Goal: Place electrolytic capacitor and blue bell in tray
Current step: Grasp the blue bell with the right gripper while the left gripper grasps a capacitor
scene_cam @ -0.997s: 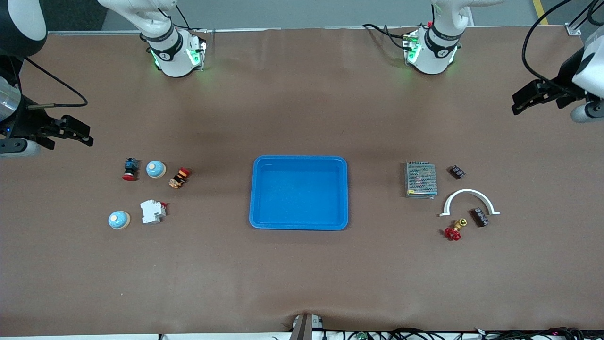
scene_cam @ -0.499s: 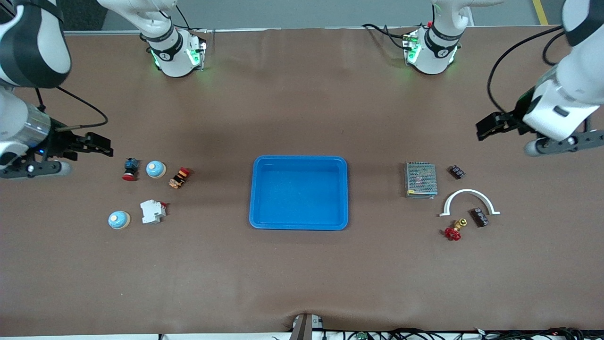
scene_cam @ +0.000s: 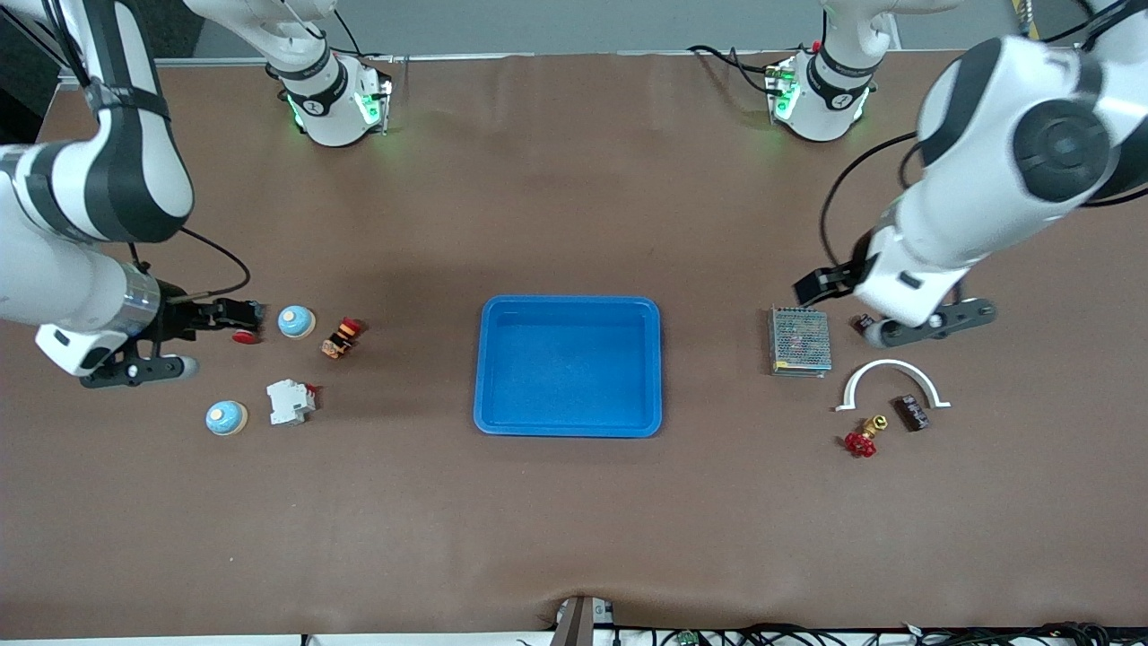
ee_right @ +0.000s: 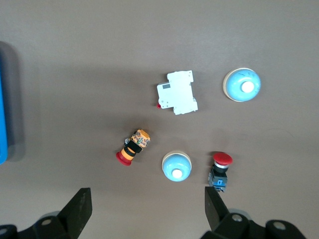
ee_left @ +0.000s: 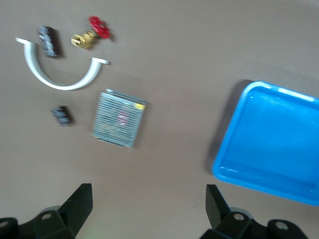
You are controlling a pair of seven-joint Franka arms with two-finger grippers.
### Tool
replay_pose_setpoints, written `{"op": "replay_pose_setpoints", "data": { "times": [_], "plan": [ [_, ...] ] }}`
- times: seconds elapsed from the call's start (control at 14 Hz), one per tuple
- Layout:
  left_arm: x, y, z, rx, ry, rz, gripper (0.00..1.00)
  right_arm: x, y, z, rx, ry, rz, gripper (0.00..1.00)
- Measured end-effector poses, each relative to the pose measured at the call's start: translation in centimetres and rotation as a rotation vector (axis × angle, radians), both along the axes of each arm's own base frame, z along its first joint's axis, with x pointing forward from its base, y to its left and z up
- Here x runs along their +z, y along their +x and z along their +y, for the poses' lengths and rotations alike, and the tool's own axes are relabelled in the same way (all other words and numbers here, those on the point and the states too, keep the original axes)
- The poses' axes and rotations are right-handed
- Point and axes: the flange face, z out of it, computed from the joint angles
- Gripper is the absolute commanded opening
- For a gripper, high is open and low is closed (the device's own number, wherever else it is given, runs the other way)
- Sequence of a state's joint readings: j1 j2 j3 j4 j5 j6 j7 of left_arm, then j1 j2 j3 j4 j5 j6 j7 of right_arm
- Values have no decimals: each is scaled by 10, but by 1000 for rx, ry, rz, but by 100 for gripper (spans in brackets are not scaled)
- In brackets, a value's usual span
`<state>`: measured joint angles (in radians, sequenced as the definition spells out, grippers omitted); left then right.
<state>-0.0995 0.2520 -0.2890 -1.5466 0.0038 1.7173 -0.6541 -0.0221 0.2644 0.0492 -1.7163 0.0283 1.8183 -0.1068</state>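
While the tray (scene_cam: 569,366) stands bare at the table's middle, no part of the task is done. Both blue bells (scene_cam: 295,321) (scene_cam: 225,417) sit at the right arm's end, and the small black capacitors (scene_cam: 913,412) (ee_left: 62,115) lie at the left arm's end. The right gripper (scene_cam: 235,313), released, hangs over the red push-button (ee_right: 220,171) beside one bell; the left gripper (scene_cam: 818,285), released, hangs over the mesh-cased power supply (scene_cam: 798,340), holding nothing.
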Motion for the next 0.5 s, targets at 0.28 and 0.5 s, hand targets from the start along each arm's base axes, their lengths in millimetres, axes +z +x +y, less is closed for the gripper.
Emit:
{"op": "replay_pose_setpoints", "data": {
  "times": [0.28,0.5],
  "plan": [
    [-60,-4,-22,33,4,-6,100,-23,11,16,53,-15,-22,100],
    [-92,-2,7,29,94,-15,100,-57,21,1,164,-4,-21,100]
  ]
}}
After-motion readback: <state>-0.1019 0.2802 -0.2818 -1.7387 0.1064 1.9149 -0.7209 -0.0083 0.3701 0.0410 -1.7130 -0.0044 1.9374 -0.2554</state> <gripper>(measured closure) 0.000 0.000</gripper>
